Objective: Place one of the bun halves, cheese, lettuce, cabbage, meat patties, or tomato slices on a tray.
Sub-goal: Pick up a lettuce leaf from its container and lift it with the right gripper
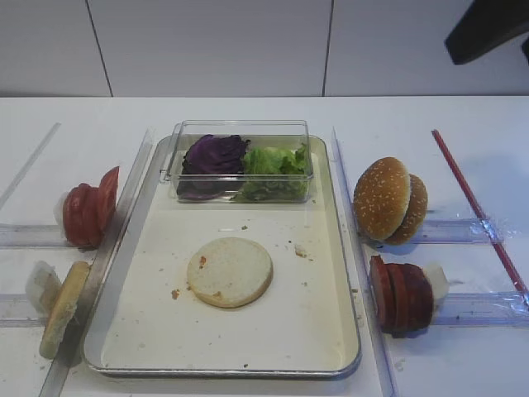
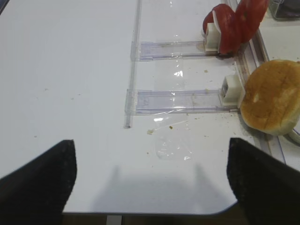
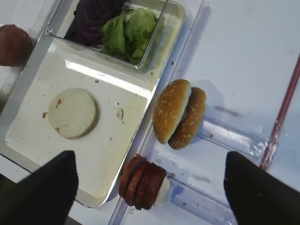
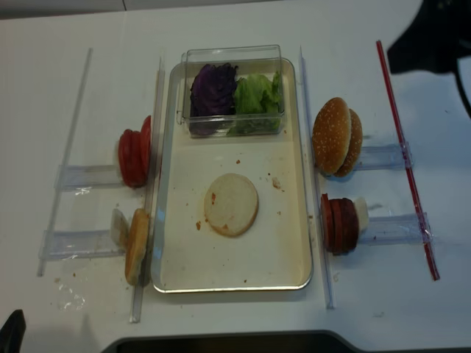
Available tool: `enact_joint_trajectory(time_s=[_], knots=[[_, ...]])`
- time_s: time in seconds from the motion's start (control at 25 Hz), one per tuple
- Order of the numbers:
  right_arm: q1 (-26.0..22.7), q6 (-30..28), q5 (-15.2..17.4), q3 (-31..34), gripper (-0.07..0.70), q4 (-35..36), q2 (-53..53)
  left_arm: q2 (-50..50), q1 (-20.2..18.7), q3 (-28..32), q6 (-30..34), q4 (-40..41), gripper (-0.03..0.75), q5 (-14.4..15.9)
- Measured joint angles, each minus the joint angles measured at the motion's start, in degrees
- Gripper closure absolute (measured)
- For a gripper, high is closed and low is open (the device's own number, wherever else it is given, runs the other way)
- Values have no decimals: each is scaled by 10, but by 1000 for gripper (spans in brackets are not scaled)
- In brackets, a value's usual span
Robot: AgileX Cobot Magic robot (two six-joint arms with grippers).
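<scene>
A pale flat bun half [image 1: 230, 271] lies alone on the tray [image 1: 281, 331]. Purple cabbage [image 1: 213, 155] and green lettuce [image 1: 277, 165] fill a clear box at the tray's far end. Tomato slices [image 1: 87, 211] and a bun half on edge [image 1: 62, 308] stand in racks to the left. Sesame bun halves [image 1: 388, 198] and meat patties [image 1: 401, 294] stand to the right. My right gripper [image 3: 149, 155] hangs open high over the far right of the table. My left gripper [image 2: 150, 143] is open over bare table near the front left edge, holding nothing. Cheese is out of view.
Clear plastic rails [image 1: 136, 186] run along both long sides of the tray. A red rod [image 1: 475, 207] lies at the far right. The clear box [image 1: 240, 128] sits on the tray's back end. Crumbs dot the tray base.
</scene>
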Motion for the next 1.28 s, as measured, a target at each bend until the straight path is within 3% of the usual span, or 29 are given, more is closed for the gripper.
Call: enact_joint_trajectory(time_s=[0.24, 0.8, 1.28], knots=[[79, 16, 0, -113, 13, -31, 116, 0, 0, 0, 0, 0, 118, 0], [196, 40, -1, -322, 27, -73, 356, 0, 0, 0, 0, 0, 118, 0], [212, 30, -3, -397, 28, -82, 484, 0, 0, 0, 0, -1, 118, 0]])
